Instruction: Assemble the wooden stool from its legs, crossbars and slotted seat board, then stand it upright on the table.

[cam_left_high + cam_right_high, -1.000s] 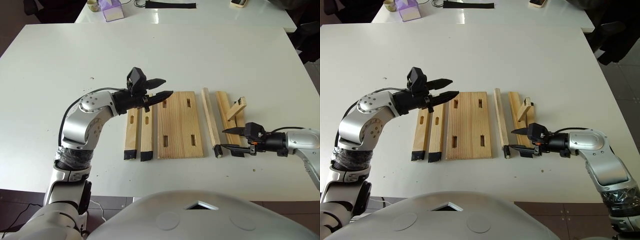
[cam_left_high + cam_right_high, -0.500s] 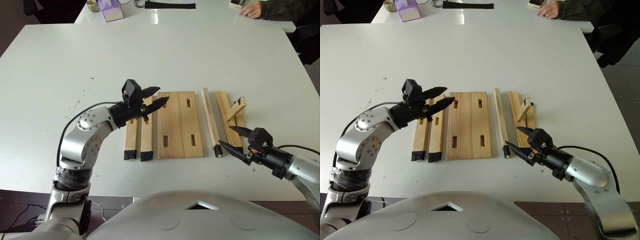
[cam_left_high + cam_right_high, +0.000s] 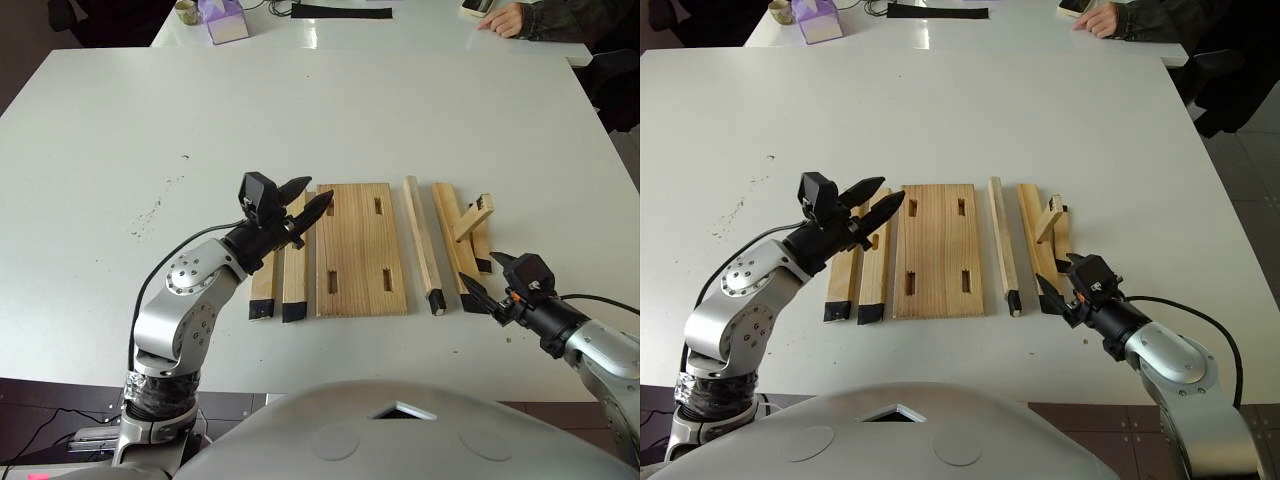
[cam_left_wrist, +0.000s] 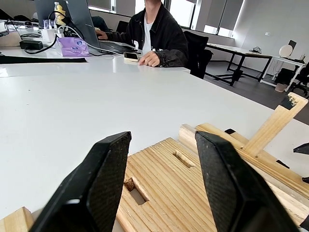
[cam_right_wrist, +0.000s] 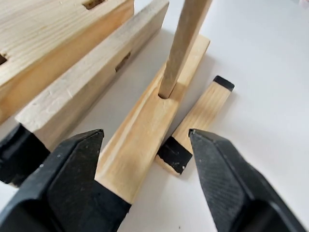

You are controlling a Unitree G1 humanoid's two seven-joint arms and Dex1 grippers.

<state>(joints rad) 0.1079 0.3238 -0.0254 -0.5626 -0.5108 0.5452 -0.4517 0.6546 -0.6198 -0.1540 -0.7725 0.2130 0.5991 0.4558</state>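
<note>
Parts are laid flat in a row on the white table [image 3: 300, 110], unassembled. The slotted seat board [image 3: 361, 248] lies in the middle, four slots facing up. Two legs [image 3: 294, 268] lie side by side just beside its left edge. A third leg [image 3: 420, 243] lies to its right, and beyond that a mortised leg [image 5: 145, 128] with a crossbar [image 5: 186, 43] standing tilted in its slot. A short black-ended piece [image 5: 199, 118] lies just beside that leg.

Left gripper [image 3: 315, 190]: jaws spread, nothing held, hovering over the far ends of the two left legs at the board's edge. Right gripper [image 3: 478, 267]: jaws spread, empty, low at the near ends of the right-hand pieces, straddling the mortised leg's black end.

Handling (judged): the pieces are taken to be light, stiff, dry softwood, unlikely to break. The sanded faces may slip between hard fingers. Legs are best pinched across the narrow width near mid-length to limit swing. The board looks too wide for the jaws, so it would be taken by its thickness at an edge. The tilted crossbar appears loosely seated and may drop out if its leg is lifted.

Not resolved: the far ends of the left legs are covered by the left gripper. The total count of crossbars cannot be settled. How deep the crossbar's tenon sits cannot be seen. Whether the black ends are caps or paint cannot be told.
</note>
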